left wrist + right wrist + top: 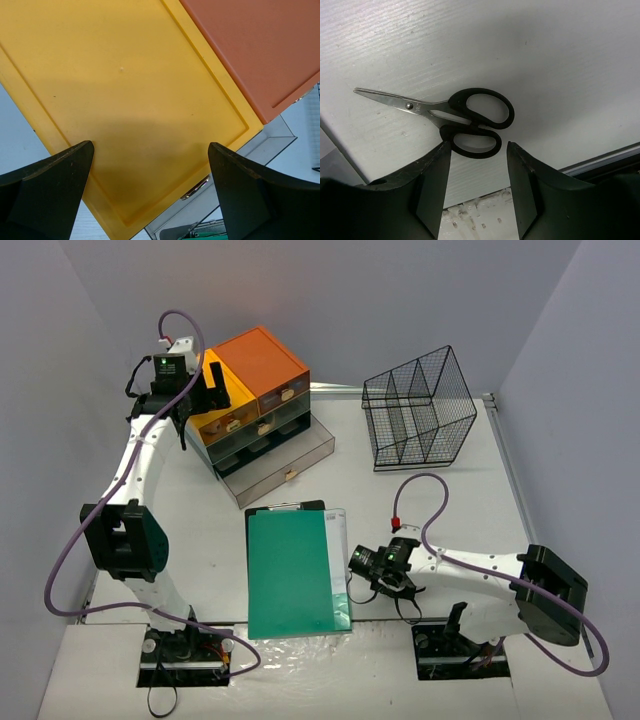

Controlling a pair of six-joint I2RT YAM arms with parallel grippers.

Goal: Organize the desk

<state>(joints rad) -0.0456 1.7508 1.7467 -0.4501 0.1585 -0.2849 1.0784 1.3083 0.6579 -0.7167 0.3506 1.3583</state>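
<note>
Two things, scissors [480,121] and clipboard [290,575], are left unsorted on the tabletop [200,500]; left fingers [50,190] are spread over drawers [255,400]; right fingers [432,190] straddle the scissors, grip unclear.

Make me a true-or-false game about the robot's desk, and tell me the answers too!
1. The left claw is wide open above the yellow drawer top. True.
2. The scissors have red handles. False: the handles are black.
3. The green clipboard sits inside the wire basket. False: it lies flat on the desk between the two arms, and the wire basket stands farther back.
4. The bottom drawer of the drawer unit is pulled out. True.
5. The scissors' blades are spread wide apart. False: the blades are closed together.
</note>
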